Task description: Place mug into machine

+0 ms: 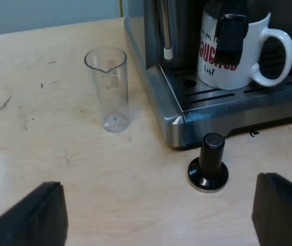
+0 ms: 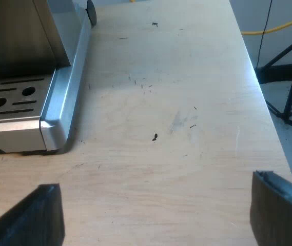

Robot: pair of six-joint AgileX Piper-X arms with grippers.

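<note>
Left wrist view: the measuring glass [image 1: 107, 89] stands upright on the table [image 1: 58, 154], near the side of the espresso machine [image 1: 169, 115]. It is clear and has nothing in it. The white mug [image 1: 222, 64] stands upright on the machine's slotted tray [image 1: 269, 95]. It has dark and red letters on it. I cannot see into the mug. A black part [image 1: 231, 36] hangs down in front of it. A tamper [image 1: 208, 164] with a black knob stands on the table, just beside the machine's front corner. The 2 fingers of my left gripper [image 1: 158, 205] are wide apart and hold nothing. The mug is well away from them, past the tamper.

Right wrist view: the 2 fingers of my right gripper [image 2: 155, 205] are wide apart too, and hold nothing. They hang over the table, near the machine's front corner [image 2: 53, 125]. Little dark specks lie on the wood. Past the table's edge are a black stand [image 2: 289, 77] and a yellow cable [image 2: 276, 26].
</note>
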